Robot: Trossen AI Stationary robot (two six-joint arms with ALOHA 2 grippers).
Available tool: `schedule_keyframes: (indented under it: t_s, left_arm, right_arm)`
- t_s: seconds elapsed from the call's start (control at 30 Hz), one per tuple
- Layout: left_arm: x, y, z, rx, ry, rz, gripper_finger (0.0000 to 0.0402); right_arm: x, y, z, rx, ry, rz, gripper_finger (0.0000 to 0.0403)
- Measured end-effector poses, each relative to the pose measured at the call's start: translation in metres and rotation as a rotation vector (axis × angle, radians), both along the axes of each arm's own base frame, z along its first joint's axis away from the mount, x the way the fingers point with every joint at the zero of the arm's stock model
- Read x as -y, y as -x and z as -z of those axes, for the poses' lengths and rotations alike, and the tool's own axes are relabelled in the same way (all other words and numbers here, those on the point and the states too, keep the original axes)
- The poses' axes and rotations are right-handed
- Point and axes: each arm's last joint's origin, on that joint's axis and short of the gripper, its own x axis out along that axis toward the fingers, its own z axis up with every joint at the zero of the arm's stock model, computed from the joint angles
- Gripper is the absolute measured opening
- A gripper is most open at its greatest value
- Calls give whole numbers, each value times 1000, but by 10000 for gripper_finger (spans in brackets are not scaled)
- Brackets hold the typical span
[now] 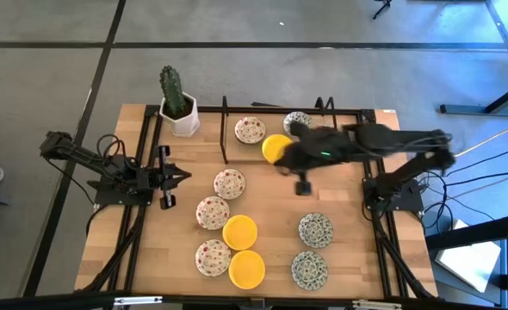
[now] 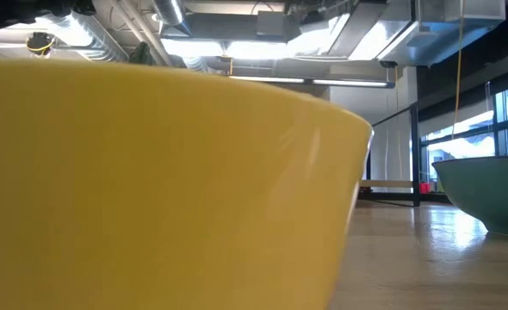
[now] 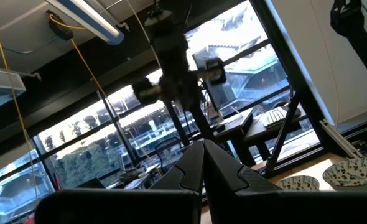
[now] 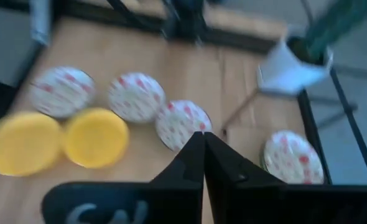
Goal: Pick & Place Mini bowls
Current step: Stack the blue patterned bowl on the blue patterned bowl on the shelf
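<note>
Left arm folded low at the left edge of the high view, forearm pointing toward frame centre; left gripper with fingers pressed together, tips meeting, holding nothing.

Right arm reaches from the right edge leftward across the upper middle of the high view. Right gripper points left, fingers closed tip to tip, empty.

The high view shows ten mini bowls on the surface: three plain yellow bowls, four cream bowls with red speckles, and three white bowls with grey-green pattern. One white hexagonal cactus pot stands at upper left.
</note>
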Motion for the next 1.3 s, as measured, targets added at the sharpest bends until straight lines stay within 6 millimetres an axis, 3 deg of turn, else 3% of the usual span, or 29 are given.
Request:
schedule_keyframes:
  t_s: [0.1, 0.2, 0.33, 0.5, 0.8, 1.0, 1.3]
  left_arm:
    - [-1, 0, 0, 0, 9, -21, 4]
    - [-2, 0, -1, -1, 29, -69, 4]
    - [-4, 0, 0, -10, 15, -131, 4]
    - [-4, 0, 0, -11, -12, -138, 4]
    - [0, 0, -1, 8, -52, -30, 5]
    - [4, 1, -2, 40, -152, 84, 5]
    - [-2, 1, -2, 16, -29, -61, 3]
  right_arm:
    - [-19, 28, -9, 130, -17, -97, 5]
    - [-35, 55, -2, 249, -26, -188, 8]
    - [-39, 88, 24, 346, -32, -192, 8]
    - [-31, 116, 65, 417, -58, -159, 8]
    - [-26, 135, 127, 623, -109, -282, 9]
    - [-22, 143, 144, 706, -75, -292, 9]
    - [-16, 156, 173, 703, -63, -326, 9]
